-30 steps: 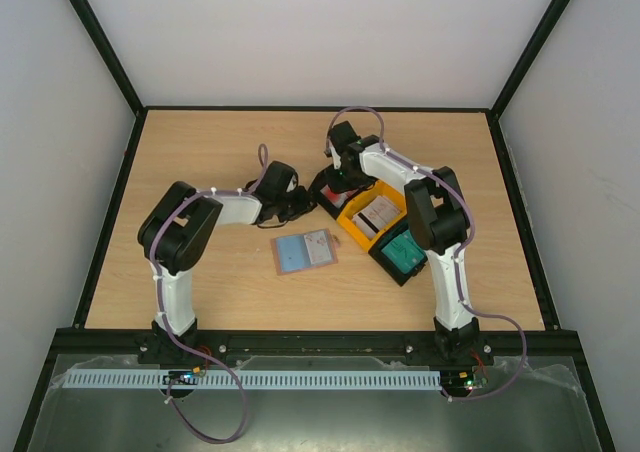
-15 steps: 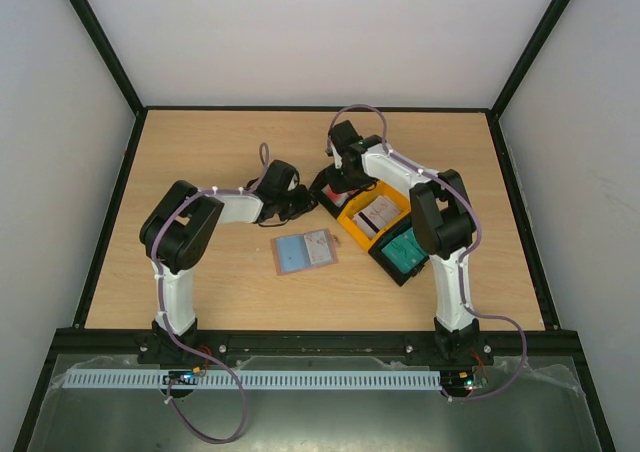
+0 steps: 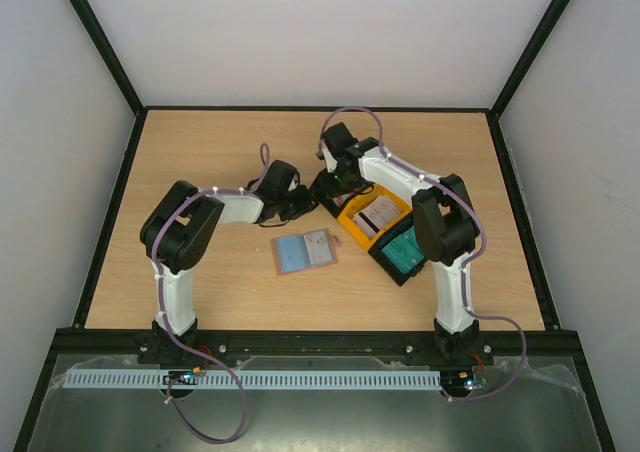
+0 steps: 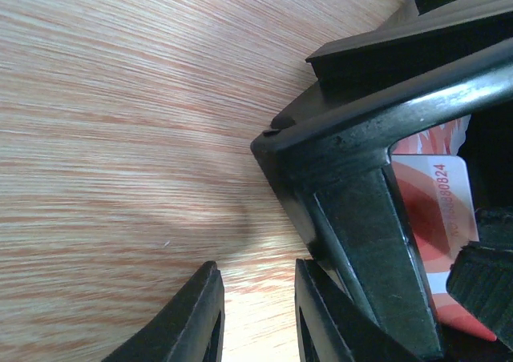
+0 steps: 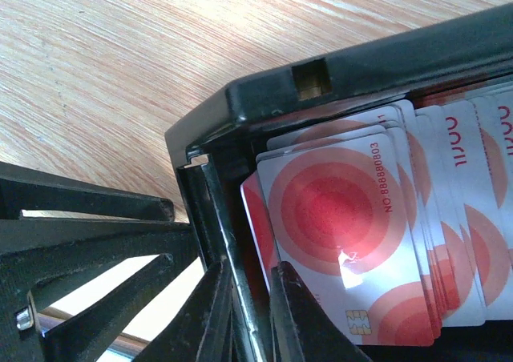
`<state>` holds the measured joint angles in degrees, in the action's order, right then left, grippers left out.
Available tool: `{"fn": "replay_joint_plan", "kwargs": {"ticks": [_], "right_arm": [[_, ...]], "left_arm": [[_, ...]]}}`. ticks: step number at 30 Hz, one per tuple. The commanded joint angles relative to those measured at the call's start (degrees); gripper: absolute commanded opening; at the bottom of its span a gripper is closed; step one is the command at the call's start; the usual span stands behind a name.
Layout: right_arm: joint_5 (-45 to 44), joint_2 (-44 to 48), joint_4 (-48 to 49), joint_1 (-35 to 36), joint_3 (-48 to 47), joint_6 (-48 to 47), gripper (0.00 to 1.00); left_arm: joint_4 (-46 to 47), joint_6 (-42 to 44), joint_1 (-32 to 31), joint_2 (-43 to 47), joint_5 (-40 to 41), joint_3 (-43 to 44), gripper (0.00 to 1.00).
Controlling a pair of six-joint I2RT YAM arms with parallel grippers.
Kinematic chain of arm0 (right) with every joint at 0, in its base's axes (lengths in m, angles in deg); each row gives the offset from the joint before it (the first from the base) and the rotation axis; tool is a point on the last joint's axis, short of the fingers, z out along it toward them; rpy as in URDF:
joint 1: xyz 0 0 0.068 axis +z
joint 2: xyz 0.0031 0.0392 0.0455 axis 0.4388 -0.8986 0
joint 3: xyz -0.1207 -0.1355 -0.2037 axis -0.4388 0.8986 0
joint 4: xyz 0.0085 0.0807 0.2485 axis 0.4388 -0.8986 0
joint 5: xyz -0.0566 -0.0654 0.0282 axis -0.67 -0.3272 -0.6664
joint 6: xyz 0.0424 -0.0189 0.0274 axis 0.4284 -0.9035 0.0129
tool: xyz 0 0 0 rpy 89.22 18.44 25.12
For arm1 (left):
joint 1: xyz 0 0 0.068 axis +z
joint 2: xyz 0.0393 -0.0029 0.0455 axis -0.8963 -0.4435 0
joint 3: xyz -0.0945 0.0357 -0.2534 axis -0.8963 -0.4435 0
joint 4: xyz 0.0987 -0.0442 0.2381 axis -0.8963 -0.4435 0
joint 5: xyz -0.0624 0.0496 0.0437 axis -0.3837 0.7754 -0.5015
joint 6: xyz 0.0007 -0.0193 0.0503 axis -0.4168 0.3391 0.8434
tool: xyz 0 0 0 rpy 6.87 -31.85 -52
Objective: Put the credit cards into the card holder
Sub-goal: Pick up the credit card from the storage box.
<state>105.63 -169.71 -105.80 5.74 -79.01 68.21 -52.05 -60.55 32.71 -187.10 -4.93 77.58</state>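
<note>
The card holder lies open on the table, blue-grey faces up, with a pale card on its right half. White credit cards with red circles are stacked in a black tray, which also shows from above. My right gripper straddles that tray's left wall, one finger outside and one inside over the cards, jaws nearly closed on the wall. My left gripper is slightly open and empty over bare wood, right beside the same tray's corner. One red-marked card shows in the left wrist view.
A yellow tray with pale cards sits right of the black one. Another black tray with teal cards lies further right and nearer. Both grippers crowd the first tray.
My right wrist has shifted a little left over the black tray. The left arm, trays and card holder have not visibly moved.
</note>
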Motion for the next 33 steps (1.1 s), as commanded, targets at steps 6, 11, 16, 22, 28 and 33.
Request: {"fn": "replay_joint_plan", "kwargs": {"ticks": [6,11,16,22,28,33], "right_arm": [[-0.7,0.3,-5.8,0.1,2.0,0.2,0.16],[2.0,1.5,-5.6,0.1,2.8,2.2,0.19],[3.4,1.7,-5.4,0.1,3.2,2.7,0.19],[6.2,3.8,-2.1,0.1,3.8,3.3,0.19],[6.8,4.8,0.7,-0.2,2.2,4.5,0.23],[6.7,8.0,5.3,-2.0,3.7,6.4,0.34]], "left_arm": [[0.6,0.1,-0.5,-0.6,0.1,0.5,0.27],[0.7,0.1,-0.5,-0.6,0.2,0.3,0.27],[0.7,0.1,-0.5,-0.5,0.2,0.2,0.27],[0.7,0.3,-0.5,0.0,0.3,-0.2,0.27],[0.3,0.6,-0.4,0.9,0.5,-0.5,0.27],[0.0,1.0,-0.2,1.9,1.0,-1.2,0.27]]}}
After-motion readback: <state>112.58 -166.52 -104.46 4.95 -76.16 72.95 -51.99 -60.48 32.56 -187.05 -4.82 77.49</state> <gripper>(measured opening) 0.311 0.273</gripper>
